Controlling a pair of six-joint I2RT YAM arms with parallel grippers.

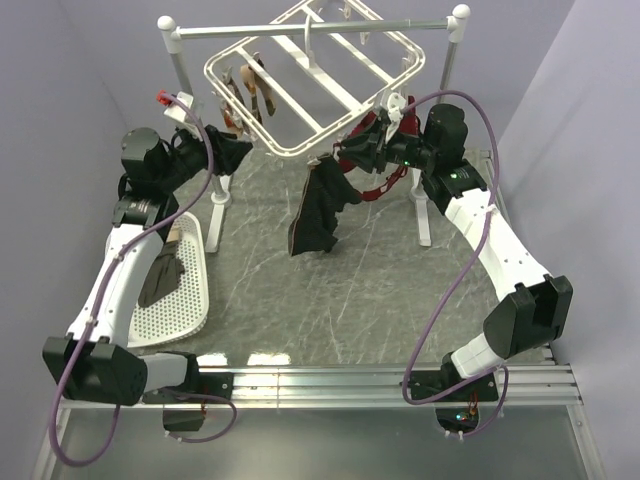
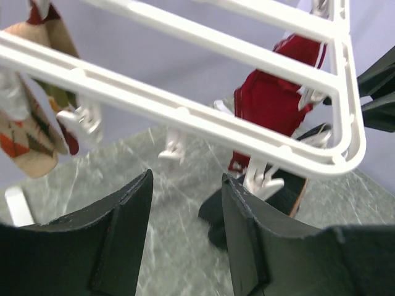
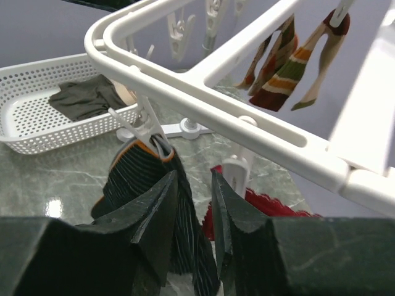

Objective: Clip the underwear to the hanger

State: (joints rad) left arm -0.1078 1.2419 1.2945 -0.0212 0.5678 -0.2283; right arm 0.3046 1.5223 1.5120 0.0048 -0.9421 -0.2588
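Note:
The white hanger [image 1: 212,70] hangs tilted from the rail. The black underwear [image 1: 320,210], with orange trim, hangs limp from a white clip [image 3: 145,126] at the frame's near corner. In the right wrist view the underwear [image 3: 133,169] drops beside and partly behind my left finger. My right gripper [image 1: 345,155] is at that corner, just below the frame [image 3: 185,77]. It [image 3: 194,179] is open, with a gap between its fingers. My left gripper [image 1: 240,155] is open and empty under the frame's left side [image 2: 185,117]. In its own view [image 2: 185,185] the underwear [image 2: 216,219] hangs ahead.
A dark red bra [image 1: 380,188] hangs by the right gripper. Tan-and-red argyle pieces [image 1: 250,90] hang on the frame's far left. The white two-post rail stand [image 1: 430,200] straddles the table. A white perforated basket [image 1: 195,300] holding a dark garment [image 1: 165,275] lies at the left.

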